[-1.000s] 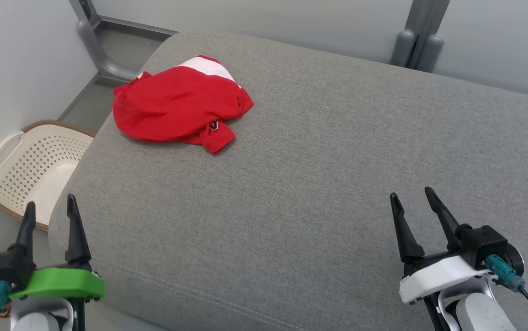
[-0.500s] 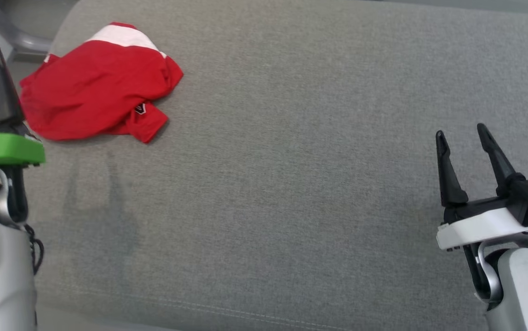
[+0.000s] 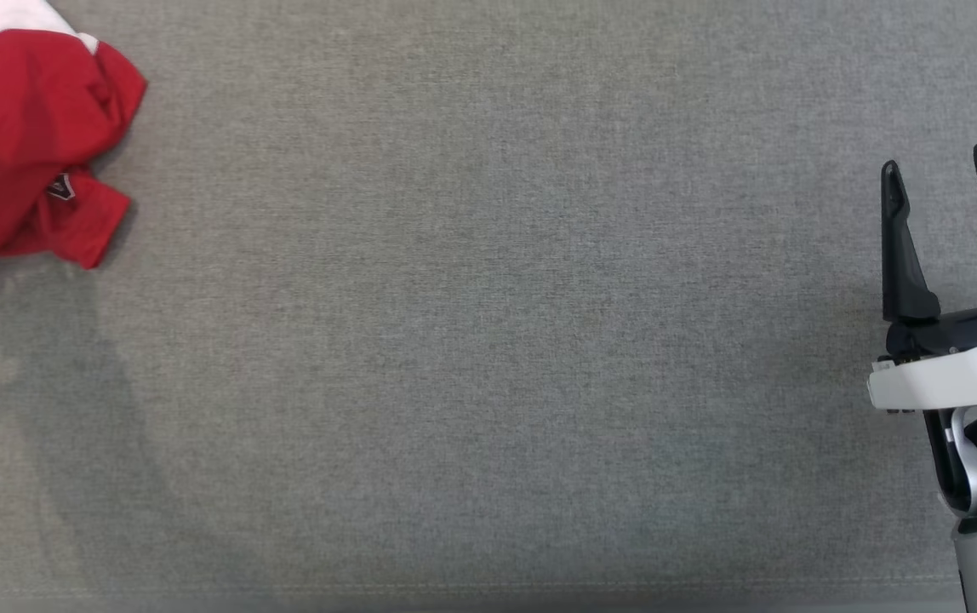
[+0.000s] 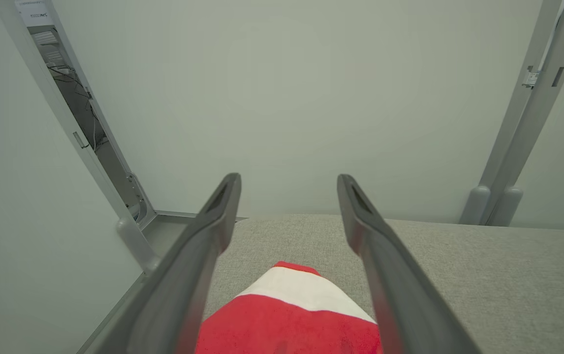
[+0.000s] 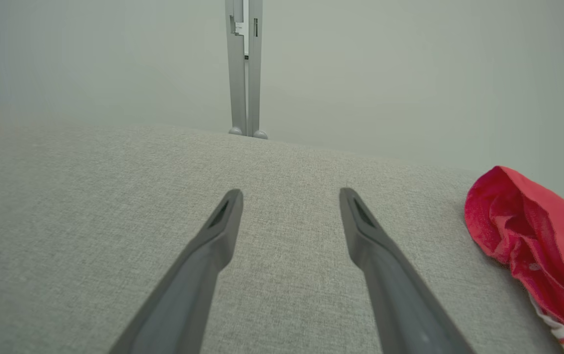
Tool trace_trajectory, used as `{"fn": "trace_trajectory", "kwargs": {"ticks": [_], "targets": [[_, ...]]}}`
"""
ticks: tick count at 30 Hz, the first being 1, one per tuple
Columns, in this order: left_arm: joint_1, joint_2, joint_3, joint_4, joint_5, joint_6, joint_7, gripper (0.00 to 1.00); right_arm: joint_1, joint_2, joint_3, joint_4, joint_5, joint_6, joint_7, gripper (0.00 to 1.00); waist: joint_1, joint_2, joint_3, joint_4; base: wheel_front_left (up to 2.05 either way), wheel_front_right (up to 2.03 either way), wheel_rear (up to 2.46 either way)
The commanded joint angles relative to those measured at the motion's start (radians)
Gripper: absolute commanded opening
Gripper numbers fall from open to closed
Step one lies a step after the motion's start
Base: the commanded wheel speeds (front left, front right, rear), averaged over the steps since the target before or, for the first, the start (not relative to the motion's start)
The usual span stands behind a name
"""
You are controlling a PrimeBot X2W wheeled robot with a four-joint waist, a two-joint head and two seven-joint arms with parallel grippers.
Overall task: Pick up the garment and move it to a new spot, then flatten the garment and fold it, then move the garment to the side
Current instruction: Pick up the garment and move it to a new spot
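Note:
A crumpled red garment (image 3: 20, 145) with a white panel lies on the grey cushion (image 3: 488, 340), cut off by the head view's upper left corner. In the left wrist view the garment (image 4: 292, 319) sits low between the fingers of my left gripper (image 4: 288, 183), which is open and held above it with nothing in it. My right gripper (image 3: 944, 174) stands open at the right edge, far from the garment, over bare cushion. In the right wrist view my right gripper (image 5: 291, 195) is open and the garment (image 5: 532, 246) lies off to the right.
Pale walls and grey metal posts (image 4: 518, 147) stand behind the cushion's far edge. A post (image 5: 243, 69) rises beyond the cushion in the right wrist view. A wide stretch of cushion lies between the garment and the right gripper.
The head camera has tilted down and turned right, so the garment slid to the upper left corner. The left gripper has left the head view; the basket and floor no longer show.

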Motion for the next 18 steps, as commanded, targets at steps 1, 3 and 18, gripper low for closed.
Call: {"fn": "trace_trajectory", "kwargs": {"ticks": [1, 3, 18], "targets": [[-0.030, 0.012, -0.013, 0.032, -0.026, 0.000, 0.012, 1.00, -0.019, -0.005, -0.001, -0.013, -0.003, -0.002, 0.006, 1.00, -0.0002, 0.0000, 0.079, -0.067, 0.00, 0.00, 0.00], [-0.046, 0.029, -0.042, 0.086, -0.037, 0.000, 0.040, 1.00, -0.021, -0.006, 0.002, -0.023, -0.007, -0.002, 0.011, 1.00, -0.0002, 0.0000, 0.086, -0.071, 0.00, 0.00, 0.00], [-0.080, 0.046, -0.203, 0.350, -0.250, 0.000, 0.417, 0.39, -0.032, -0.011, 0.023, -0.025, -0.007, -0.002, 0.019, 1.00, -0.0002, 0.0000, 0.075, -0.084, 0.00, 0.00, 0.00]]}}
